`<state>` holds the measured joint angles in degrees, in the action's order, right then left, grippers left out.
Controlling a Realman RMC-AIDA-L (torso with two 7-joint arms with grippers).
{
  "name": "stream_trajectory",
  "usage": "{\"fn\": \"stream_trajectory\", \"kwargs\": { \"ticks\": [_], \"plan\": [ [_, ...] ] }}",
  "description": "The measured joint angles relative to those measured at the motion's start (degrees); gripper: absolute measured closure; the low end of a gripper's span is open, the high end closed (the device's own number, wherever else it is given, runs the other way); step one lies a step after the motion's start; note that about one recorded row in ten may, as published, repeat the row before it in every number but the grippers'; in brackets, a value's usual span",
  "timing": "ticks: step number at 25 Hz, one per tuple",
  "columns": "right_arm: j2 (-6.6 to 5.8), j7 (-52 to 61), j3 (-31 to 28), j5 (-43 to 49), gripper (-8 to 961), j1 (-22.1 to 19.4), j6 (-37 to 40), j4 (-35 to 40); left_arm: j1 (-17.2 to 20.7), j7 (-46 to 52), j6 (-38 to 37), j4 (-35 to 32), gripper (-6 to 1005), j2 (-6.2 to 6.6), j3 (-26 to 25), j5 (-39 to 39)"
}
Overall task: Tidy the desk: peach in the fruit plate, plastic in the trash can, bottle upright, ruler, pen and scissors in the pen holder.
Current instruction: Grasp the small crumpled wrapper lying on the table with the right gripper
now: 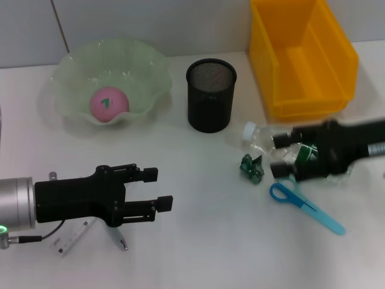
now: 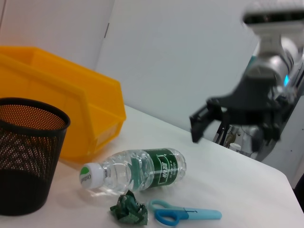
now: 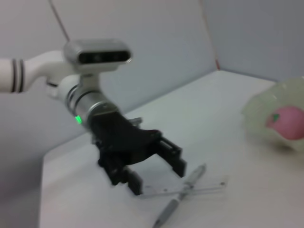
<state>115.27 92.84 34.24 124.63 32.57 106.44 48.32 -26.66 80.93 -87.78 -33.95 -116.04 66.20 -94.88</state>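
I take the pen holder as my landmark. The bottle lies on its side on the desk just to the holder's right and a little nearer me, cap towards the holder, long axis running away from it to the right. My right claw is above and short of the label end, coming in from the right, with fingers spread; from the left wrist view it looks open and holding nothing. So the bottle lies beyond and well below those fingers, and the right arm is plainly the nearer one for standing it up.

The crumpled green plastic sits in front of the holder to the right, and the scissors lie further out that way.

My left claw hovers well forward and left of the holder, parted and empty, above the ruler and pen. The peach is already in the fruit plate, left of the holder; the trash can stands to its right.

The green label carries white lettering I cannot read.
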Motion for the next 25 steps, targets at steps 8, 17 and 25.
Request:
{"fn": "stream_trajectory", "kwargs": {
  "ticks": [8, 17, 25],
  "plan": [
    [-1.12, 24.8, 15.1, 10.8, 138, 11.7, 0.7, 16.0, 0.1, -0.1, 0.0, 0.0, 245, -0.15, 0.0, 0.0],
    [1.84, 29.8, 28.0, 27.2, 139, 21.1, -4.3, 16.7, 0.1, 0.4, 1.9, 0.3, 245, -0.61, 0.0, 0.1],
    [3.64, 29.5, 35.5, 29.8, 140, 21.0, -11.9, 13.0, 0.2, 0.6, 2.9, 0.3, 245, -1.02, -0.9, -0.1]
  ]
}}
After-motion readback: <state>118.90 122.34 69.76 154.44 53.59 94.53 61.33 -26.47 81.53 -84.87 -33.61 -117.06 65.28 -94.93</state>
